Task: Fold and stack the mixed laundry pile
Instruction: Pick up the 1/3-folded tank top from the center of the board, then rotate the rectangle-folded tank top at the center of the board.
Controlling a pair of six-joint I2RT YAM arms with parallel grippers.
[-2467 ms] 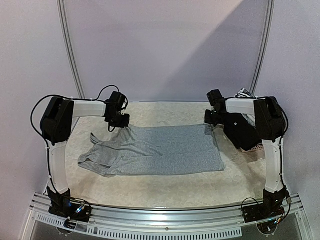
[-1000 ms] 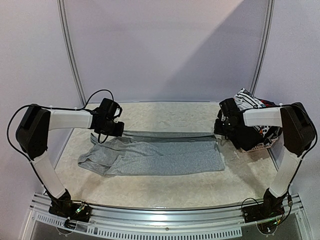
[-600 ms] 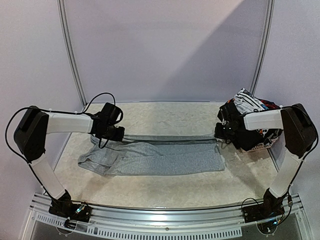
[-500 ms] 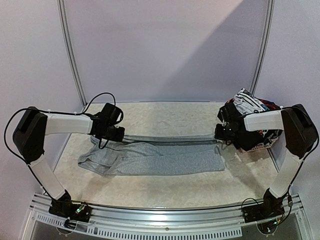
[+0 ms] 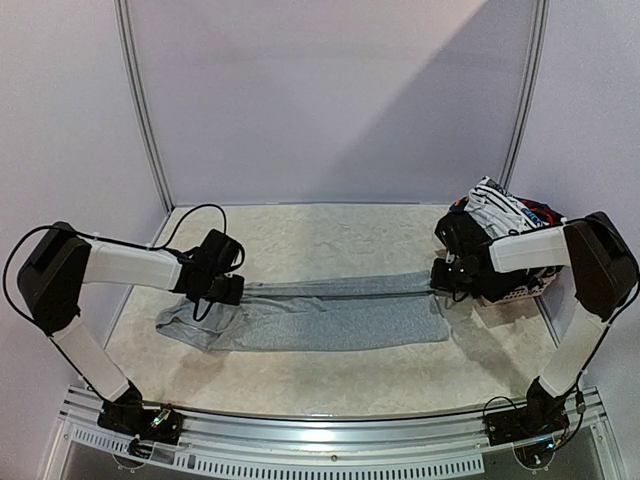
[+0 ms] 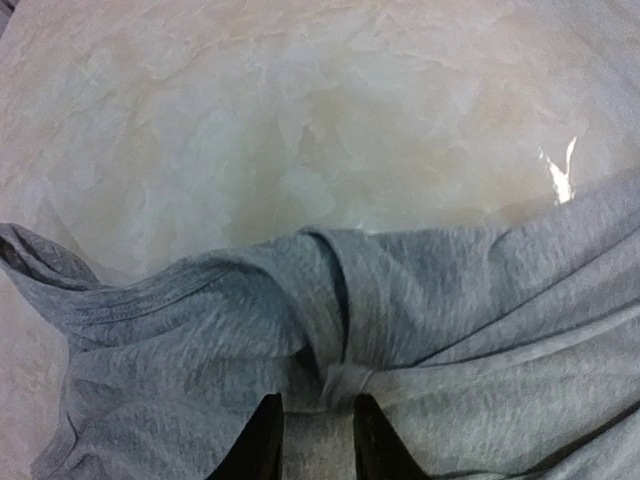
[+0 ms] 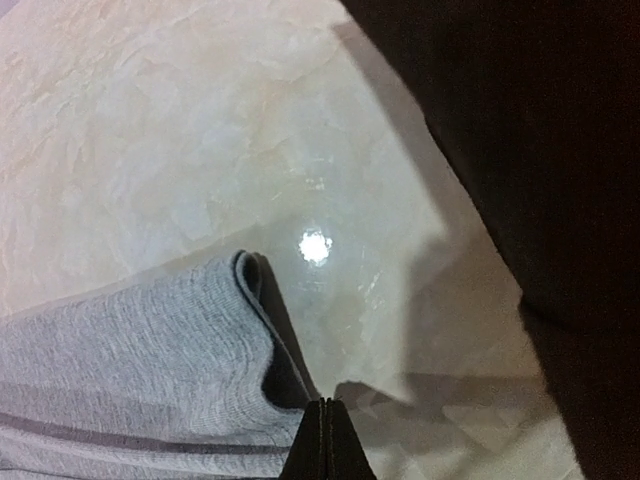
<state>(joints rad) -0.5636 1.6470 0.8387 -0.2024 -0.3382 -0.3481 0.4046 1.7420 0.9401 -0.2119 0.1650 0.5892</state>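
Between left hand (image 5: 228, 291) and right hand (image 5: 440, 276), grey garment (image 5: 330, 318)

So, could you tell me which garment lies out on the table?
The light grey one, laid out long in the middle; the black piece and striped piece sit heaped far right.

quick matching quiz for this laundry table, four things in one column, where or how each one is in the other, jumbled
1 left hand
2 right hand
3 grey garment
4 pink basket

a far right, heaped with clothes
b shut on the garment's corner
c fingers slightly apart over bunched cloth
d spread across the middle of the table

Pairs: 1-c, 2-b, 3-d, 4-a
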